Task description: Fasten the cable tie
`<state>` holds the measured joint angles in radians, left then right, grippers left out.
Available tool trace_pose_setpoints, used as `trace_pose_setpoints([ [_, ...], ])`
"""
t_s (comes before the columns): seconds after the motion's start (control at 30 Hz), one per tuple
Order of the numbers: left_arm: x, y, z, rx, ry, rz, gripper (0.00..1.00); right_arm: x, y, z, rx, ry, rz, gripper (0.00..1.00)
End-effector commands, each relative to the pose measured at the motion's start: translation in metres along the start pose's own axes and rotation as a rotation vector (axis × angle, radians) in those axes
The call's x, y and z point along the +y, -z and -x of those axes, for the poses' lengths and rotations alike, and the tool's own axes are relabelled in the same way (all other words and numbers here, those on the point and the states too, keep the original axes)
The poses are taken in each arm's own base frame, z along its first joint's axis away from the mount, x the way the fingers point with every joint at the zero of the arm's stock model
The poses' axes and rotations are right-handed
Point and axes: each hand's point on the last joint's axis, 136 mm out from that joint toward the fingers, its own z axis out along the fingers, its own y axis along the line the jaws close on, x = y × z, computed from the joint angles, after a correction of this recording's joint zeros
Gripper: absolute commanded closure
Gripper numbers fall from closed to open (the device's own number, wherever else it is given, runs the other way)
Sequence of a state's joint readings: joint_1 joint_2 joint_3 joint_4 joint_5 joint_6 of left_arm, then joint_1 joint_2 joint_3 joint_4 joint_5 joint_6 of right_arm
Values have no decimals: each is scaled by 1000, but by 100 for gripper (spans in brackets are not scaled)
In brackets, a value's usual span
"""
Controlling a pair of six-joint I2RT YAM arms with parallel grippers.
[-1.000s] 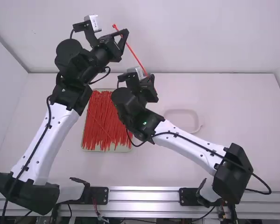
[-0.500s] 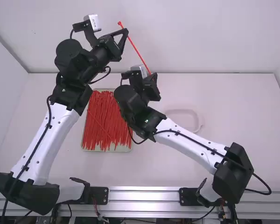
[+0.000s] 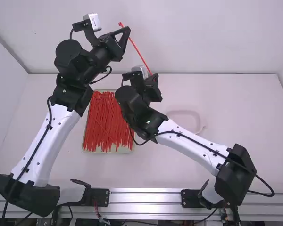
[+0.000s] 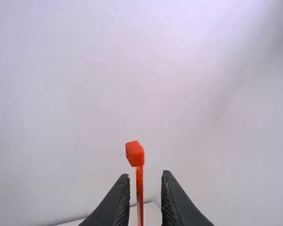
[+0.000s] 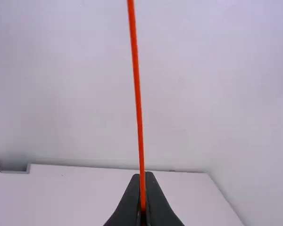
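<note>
High view: my right gripper clenches the tail of the cable tie. Its strap rises straight leftward, its head lying loose between the spread left gripper.

We can see the cable tie's far end: it is in frame. Also, the right arm hides part of the tie pile.
</note>
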<state>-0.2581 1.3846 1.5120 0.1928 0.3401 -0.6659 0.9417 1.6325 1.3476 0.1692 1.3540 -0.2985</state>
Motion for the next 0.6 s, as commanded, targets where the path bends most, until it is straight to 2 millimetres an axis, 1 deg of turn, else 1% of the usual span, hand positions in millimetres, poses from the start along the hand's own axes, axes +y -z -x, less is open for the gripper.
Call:
trace_pose_setpoints([
  [0.0, -2, 1, 3, -7, -9, -9, 91, -6, 1, 13, -9, -46, -5, 100],
  [0.1, -1, 0, 2, -5, -8, -8, 93, -6, 1, 13, -9, -47, -5, 100],
  [0.17, 0, -1, 1, -3, -8, -12, 98, -6, 1, 13, -9, -47, -5, 100],
  [0.5, 1, -3, 1, -4, -24, -12, 98, -6, 1, 13, -9, -43, -5, 100],
  [0.53, 1, -3, 1, -5, -49, -11, 98, -5, 1, 14, -12, -52, 4, 96],
  [0.57, 1, -3, 1, -5, -61, -11, 98, -2, 3, 15, -18, -56, 19, 90],
])
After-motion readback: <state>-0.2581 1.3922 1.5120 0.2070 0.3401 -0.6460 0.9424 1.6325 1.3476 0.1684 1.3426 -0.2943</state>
